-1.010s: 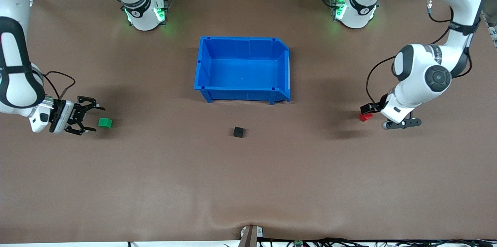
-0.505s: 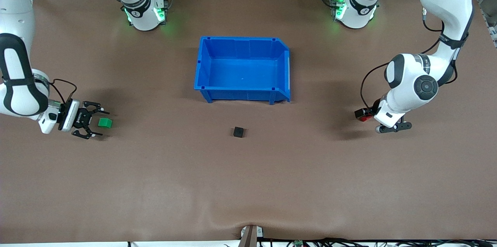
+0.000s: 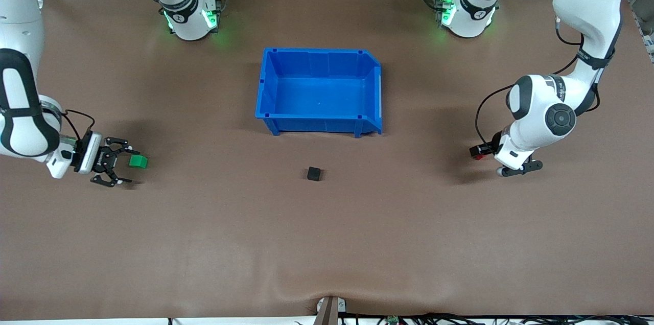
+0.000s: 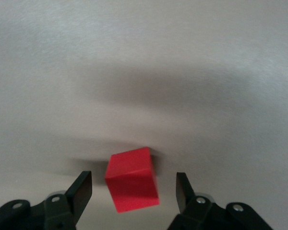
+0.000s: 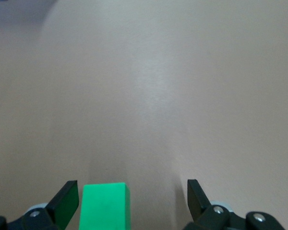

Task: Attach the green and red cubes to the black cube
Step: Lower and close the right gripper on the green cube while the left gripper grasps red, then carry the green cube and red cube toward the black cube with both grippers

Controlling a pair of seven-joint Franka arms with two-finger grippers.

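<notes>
Both claws gape, left claw (image 4: 133,189) around red cube (image 4: 133,179), right claw (image 5: 133,197) around green cube (image 5: 105,206).

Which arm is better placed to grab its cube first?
Roughly even, slight edge to left. The left tool is open with the red cube centred between its fingers; the right tool is open, but the green cube sits off-centre.

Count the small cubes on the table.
3. Small green cube between the open right gripper fingers; small red cube between the open left gripper fingers; small matte black cube nearer the camera than the blue plastic bin.
</notes>
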